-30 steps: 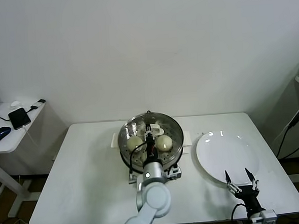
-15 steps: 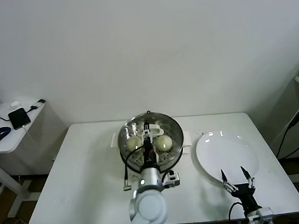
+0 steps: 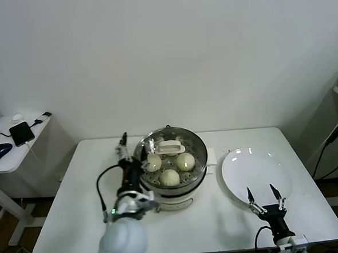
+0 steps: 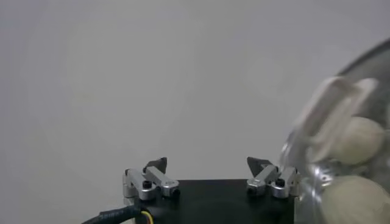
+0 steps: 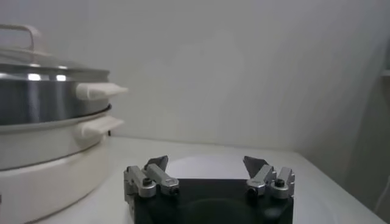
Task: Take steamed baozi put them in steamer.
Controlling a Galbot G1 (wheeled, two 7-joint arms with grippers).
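Three baozi [image 3: 170,177] sit on the perforated tray inside the steamer [image 3: 196,145], with what may be a fourth at the back half hidden under a white handle piece. The left gripper [image 3: 132,151] hangs at the pot's left rim, jaws spread wide and holding nothing; the nearest bun lies just inside the rim beside it. In the left wrist view the buns [image 4: 359,139] show pale through the clear lid next to the empty fingertips. The right gripper [image 3: 264,195] hovers open and empty at the near edge of the plate [image 3: 257,167], which carries no buns.

By the look of it, loading is at or near its end: the plate is bare and the buns are in the pot. If a fourth bun is outstanding, none is visible on the table to fetch. The likely next move is for the left arm to pull clear of the rim without knocking the pot.
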